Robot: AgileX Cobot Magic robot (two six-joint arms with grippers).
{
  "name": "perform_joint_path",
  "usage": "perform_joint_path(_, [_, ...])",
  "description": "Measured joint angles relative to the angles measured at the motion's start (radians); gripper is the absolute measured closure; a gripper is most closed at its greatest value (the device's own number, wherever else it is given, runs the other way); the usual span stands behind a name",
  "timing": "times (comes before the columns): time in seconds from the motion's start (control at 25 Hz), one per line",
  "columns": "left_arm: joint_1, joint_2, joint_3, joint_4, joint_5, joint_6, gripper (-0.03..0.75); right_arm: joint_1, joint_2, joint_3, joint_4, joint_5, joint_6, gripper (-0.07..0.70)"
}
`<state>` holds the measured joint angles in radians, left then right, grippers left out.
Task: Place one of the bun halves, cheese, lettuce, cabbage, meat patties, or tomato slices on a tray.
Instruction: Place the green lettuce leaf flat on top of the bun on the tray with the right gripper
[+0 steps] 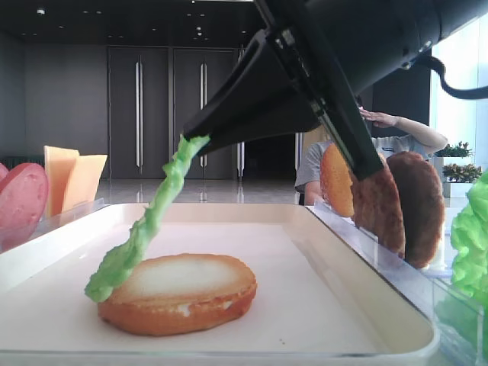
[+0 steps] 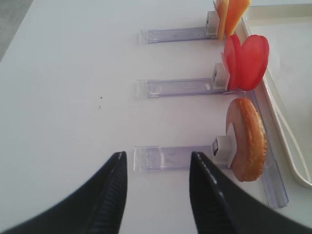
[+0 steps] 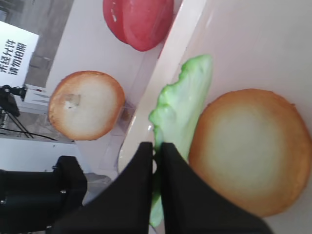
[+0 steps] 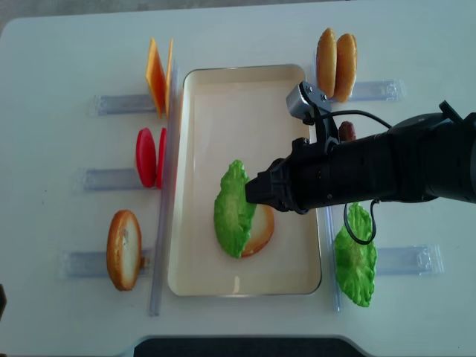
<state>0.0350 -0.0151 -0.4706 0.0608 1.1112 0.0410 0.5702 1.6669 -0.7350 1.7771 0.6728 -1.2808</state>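
Note:
My right gripper (image 4: 249,192) is shut on one end of a bright-green lettuce leaf (image 4: 234,212) above the cream-white tray (image 4: 245,71). In the high exterior view the lettuce (image 1: 145,229) hangs slanting from the gripper (image 1: 191,133). Its lower end rests against the left edge of a bun half (image 1: 179,293) that lies flat on the tray (image 1: 335,305). The right wrist view shows the shut gripper (image 3: 157,148) pinching the lettuce (image 3: 183,107) beside that bun half (image 3: 248,151). My left gripper (image 2: 158,161) stands open and holds nothing, over the white table left of the tray.
Clear racks flank the tray. On the left they hold cheese (image 4: 158,74), tomato slices (image 4: 149,158) and a bun half (image 4: 123,249). On the right are bun halves (image 4: 336,63), meat patties (image 1: 415,206) partly behind my arm, and another lettuce leaf (image 4: 355,256).

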Motion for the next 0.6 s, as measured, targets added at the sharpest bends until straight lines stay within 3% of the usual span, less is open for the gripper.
perform_joint_path(0.2, [0.000,0.000,0.000,0.000,0.000,0.000,0.388,0.000,0.000,0.000,-0.053,-0.054,0.016,0.587])
perform_joint_path(0.48, [0.000,0.000,0.000,0.000,0.000,0.000,0.388,0.000,0.000,0.000,-0.115,-0.112,0.032,0.307])
perform_joint_path(0.6, [0.000,0.000,0.000,0.000,0.000,0.000,0.388,0.000,0.000,0.000,-0.188,-0.152,0.069,0.251])
